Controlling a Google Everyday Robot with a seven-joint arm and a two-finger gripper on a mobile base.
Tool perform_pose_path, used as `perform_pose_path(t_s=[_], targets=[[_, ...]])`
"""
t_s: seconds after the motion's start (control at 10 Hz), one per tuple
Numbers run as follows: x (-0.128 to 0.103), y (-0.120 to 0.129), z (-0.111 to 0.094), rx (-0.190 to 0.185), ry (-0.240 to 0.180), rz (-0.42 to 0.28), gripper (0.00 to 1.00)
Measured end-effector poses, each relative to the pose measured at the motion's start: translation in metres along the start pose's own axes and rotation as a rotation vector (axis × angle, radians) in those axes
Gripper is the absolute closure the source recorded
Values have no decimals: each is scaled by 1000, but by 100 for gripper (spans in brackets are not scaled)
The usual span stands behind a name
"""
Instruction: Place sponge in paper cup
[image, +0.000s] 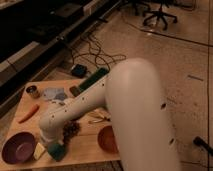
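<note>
The teal-green sponge (56, 150) lies flat near the table's front edge, between a pale yellow wedge (39, 150) and the orange-brown bowl (107, 139). My white arm reaches down and left across the table. The gripper (51, 141) is at its end, right above the sponge's far edge and mostly hidden by the wrist. No white paper cup shows; it is hidden or out of view.
A purple bowl (17, 147) sits at the front left corner. A carrot (27, 113), a small metallic can (33, 91), a bluish-grey crumpled thing (54, 94) and a long green object (93, 80) lie further back. A brown knobbly thing (71, 129) sits beside the wrist. Cables lie on the floor behind the wooden table (85, 155).
</note>
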Motion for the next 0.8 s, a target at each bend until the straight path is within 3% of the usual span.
perform_pose_path(t_s=[0.4,0.8], targets=[[-7,5,3,-9,7,-20,20],[-10,11,19,-29,26,-33,20]])
